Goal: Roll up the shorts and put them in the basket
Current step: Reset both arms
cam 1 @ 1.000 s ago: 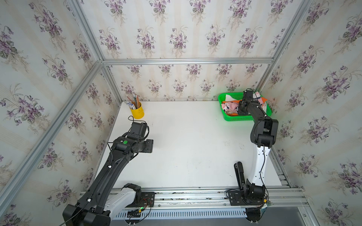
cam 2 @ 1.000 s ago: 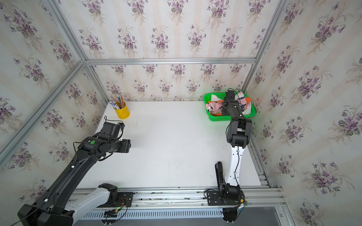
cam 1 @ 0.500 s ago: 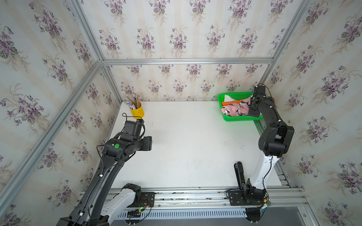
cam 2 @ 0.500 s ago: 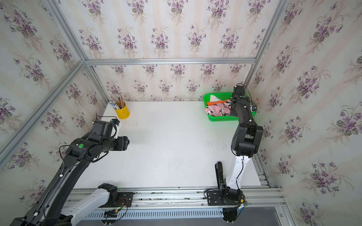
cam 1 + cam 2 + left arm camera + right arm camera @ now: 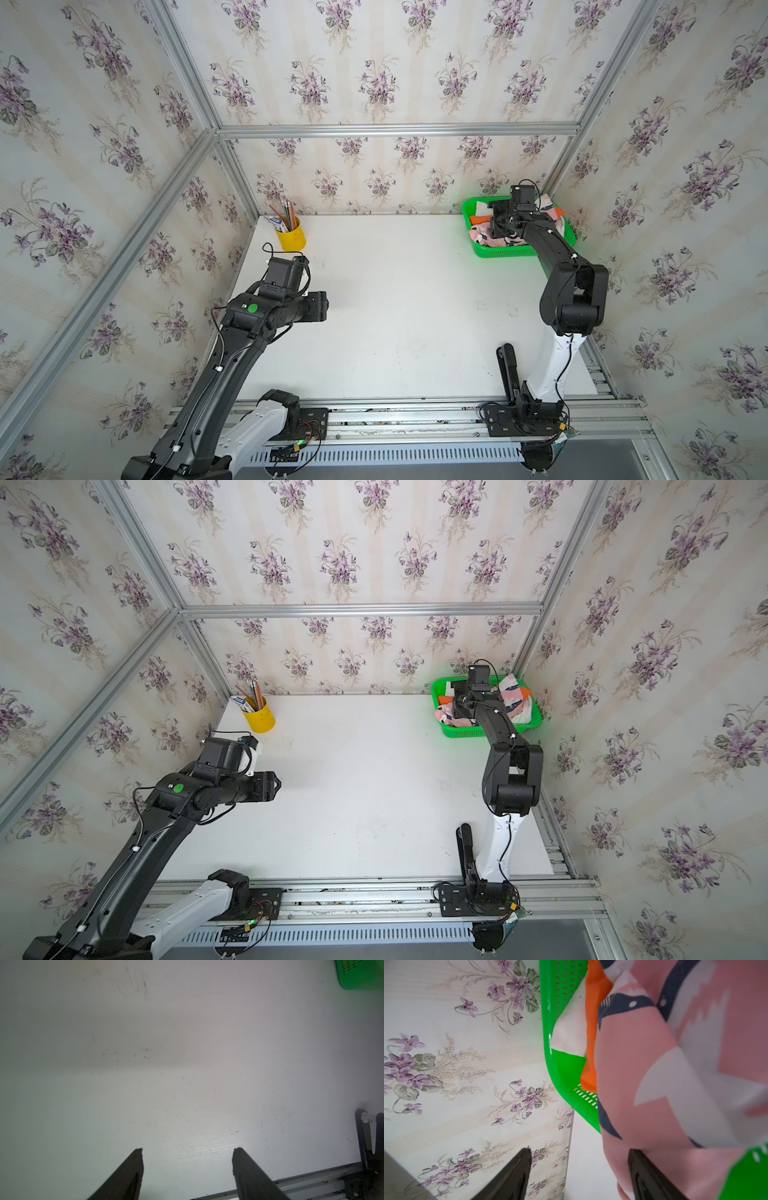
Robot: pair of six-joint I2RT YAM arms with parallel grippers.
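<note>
In green basket [image 5: 505, 251], far right corner: pink shark-print shorts [image 5: 643, 1064] lay atop orange shorts [image 5: 593, 1001] and white shorts [image 5: 571, 1028]. Right gripper [image 5: 579, 1149] hung there, jaws wide apart, gripping nothing, pink cloth just beside one. Left gripper [image 5: 187, 1148] spread, empty, over table [image 5: 187, 1043]. Best: pinch pink edge only.

Nothing written, no brand and no number, can be read in any view. The yellow cup [image 5: 291, 240], at about 11 o'clock on the desk [image 5: 415, 316], has faint marks on its side, too small to make out. The white-and-blue pack [image 5: 277, 224] standing in it bears illegible print. The left arm [image 5: 232, 365] carries a plain green round sticker [image 5: 252, 308].
</note>
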